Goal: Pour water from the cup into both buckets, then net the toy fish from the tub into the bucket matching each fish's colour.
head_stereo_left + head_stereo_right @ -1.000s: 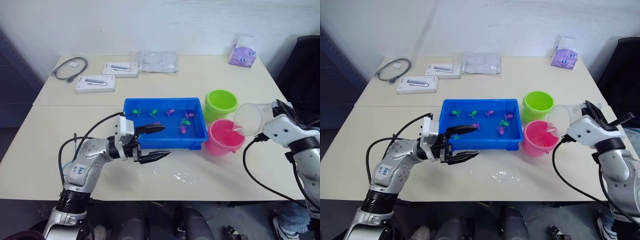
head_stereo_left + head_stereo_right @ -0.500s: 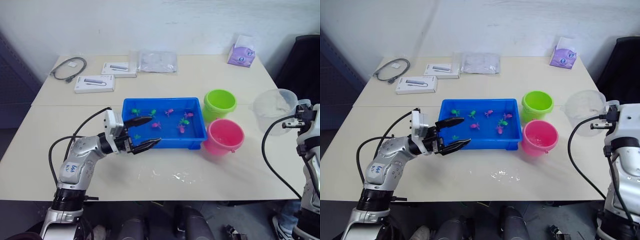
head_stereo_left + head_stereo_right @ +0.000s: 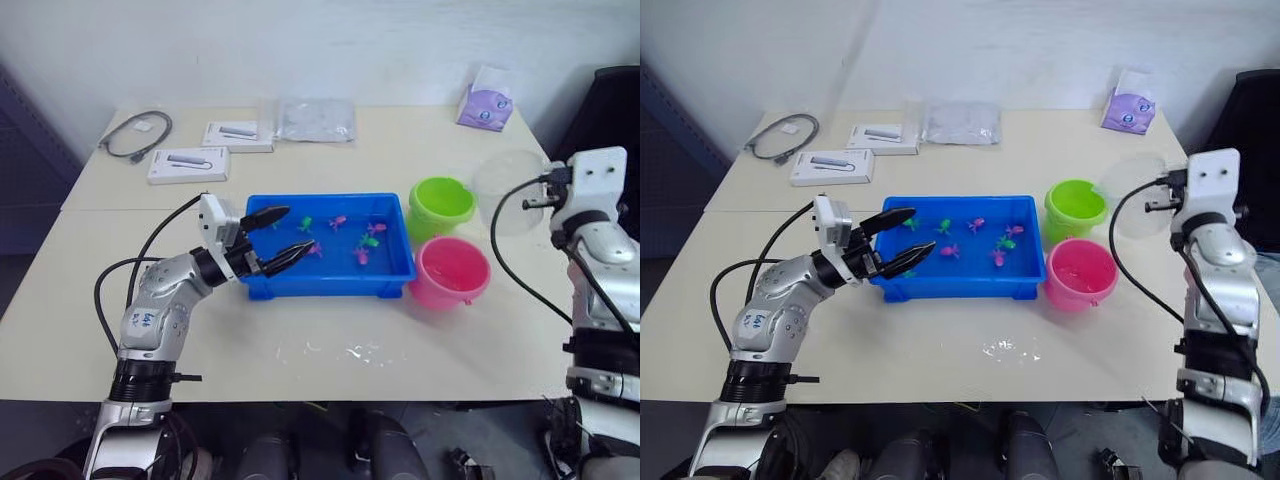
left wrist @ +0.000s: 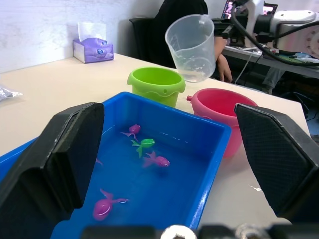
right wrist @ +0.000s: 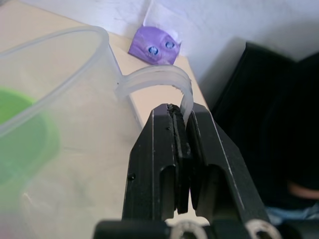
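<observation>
Gripping cup (image 4: 192,46) handle, right fingers (image 5: 174,164) closed

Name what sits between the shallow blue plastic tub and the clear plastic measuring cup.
The lime green bucket and pink bucket stand between the blue tub and the clear cup, held up by the right gripper; the eye views show it.

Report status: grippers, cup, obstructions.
Right gripper clamped on cup handle, cup raised beside green bucket. Left gripper open over blue tub. Nothing in the way.

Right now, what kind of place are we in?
Probably an office or lab workroom: a plain beige table against a white wall, a tissue pack, boxed accessories, a cable, and a person seated at another desk.
</observation>
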Robot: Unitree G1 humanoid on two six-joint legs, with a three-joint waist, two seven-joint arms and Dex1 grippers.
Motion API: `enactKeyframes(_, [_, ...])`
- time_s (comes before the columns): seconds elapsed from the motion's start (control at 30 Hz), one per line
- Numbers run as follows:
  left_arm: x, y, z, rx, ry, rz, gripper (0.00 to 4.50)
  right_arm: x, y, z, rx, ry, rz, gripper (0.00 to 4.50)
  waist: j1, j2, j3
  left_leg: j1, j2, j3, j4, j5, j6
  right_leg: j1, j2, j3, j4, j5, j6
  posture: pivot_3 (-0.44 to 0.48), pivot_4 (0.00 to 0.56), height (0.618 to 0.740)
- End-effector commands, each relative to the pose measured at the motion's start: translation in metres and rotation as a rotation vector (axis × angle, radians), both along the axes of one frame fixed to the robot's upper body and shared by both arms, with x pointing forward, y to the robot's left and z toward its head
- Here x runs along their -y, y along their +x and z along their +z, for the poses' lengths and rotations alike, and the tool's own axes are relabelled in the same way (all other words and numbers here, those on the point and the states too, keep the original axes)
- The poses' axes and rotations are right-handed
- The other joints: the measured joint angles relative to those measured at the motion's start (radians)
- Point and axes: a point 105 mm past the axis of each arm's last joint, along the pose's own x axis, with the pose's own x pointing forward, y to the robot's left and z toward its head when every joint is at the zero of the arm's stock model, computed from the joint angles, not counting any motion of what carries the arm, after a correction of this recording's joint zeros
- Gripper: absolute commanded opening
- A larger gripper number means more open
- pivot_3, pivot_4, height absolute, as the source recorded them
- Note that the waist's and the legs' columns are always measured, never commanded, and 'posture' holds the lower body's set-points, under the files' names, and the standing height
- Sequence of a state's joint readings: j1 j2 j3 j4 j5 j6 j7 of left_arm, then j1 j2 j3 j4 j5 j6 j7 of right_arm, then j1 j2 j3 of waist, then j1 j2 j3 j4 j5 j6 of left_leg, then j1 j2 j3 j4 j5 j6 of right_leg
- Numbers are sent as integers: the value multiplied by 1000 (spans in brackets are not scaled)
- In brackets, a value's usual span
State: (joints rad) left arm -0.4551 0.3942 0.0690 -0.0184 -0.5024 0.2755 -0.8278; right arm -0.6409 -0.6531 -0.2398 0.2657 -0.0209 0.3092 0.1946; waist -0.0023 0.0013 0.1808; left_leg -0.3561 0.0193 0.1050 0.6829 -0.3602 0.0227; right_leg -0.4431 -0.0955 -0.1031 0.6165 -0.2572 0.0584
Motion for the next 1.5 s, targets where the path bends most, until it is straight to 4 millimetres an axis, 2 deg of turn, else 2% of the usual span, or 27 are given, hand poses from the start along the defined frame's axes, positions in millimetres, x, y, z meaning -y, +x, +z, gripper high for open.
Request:
enactKeyframes(0.03, [1, 2, 7, 35, 0, 10, 4500, -6, 4, 28, 58, -204, 3, 36, 1, 0, 0, -1, 0, 0, 0, 0, 0, 0, 0, 0, 0, 0, 0, 0, 150, 740])
enactKeyframes(0.2, [4, 3, 6, 36, 9, 6, 4500, -14, 10, 43, 80, -458, -13, 36, -1, 0, 0, -1, -1, 0, 0, 0, 0, 0, 0, 0, -2, 1, 1, 0, 150, 740])
enactKeyframes(0.3, [7, 2, 5, 35, 12, 0, 4500, -23, 13, 45, 90, -592, -2, 36, -2, 0, 0, -1, 0, 0, 0, 1, 0, 0, 0, 0, -2, 1, 1, 0, 150, 740])
enactKeyframes(0.83, [11, 0, 2, 40, 30, -3, 4500, -46, 15, 45, 232, -1016, -61, 36, -2, 0, 0, -1, 0, 0, 0, 2, -2, 0, 0, 0, -2, 1, 1, 0, 150, 740])
enactKeyframes(1.1, [12, -2, 1, 44, 31, -2, 4500, -51, 10, 44, 306, -1095, -50, 36, -3, 0, 0, -1, 0, 0, 0, 2, -2, 0, 0, 0, -2, 1, 1, 0, 150, 740])
enactKeyframes(1.27, [12, -2, 1, 48, 32, -2, 4500, -50, 9, 41, 307, -1085, -41, 36, -3, 0, 0, -1, 0, 0, 0, 2, -2, 0, 0, 0, -2, 1, 1, 0, 150, 740])
enactKeyframes(1.43, [13, -3, 1, 48, 28, -10, 4500, -49, 0, 40, 334, -916, 20, 36, -2, 0, 0, -1, 0, 0, 0, 2, -2, 0, 1, 0, -2, 1, 1, 0, 150, 740])
enactKeyframes(1.5, [12, -3, 2, 46, 20, -10, 4500, -42, -6, 44, 356, -752, 17, 36, 0, 0, 0, -1, 0, 0, 0, 2, -2, 0, 0, 0, -2, 1, 1, 0, 150, 740])
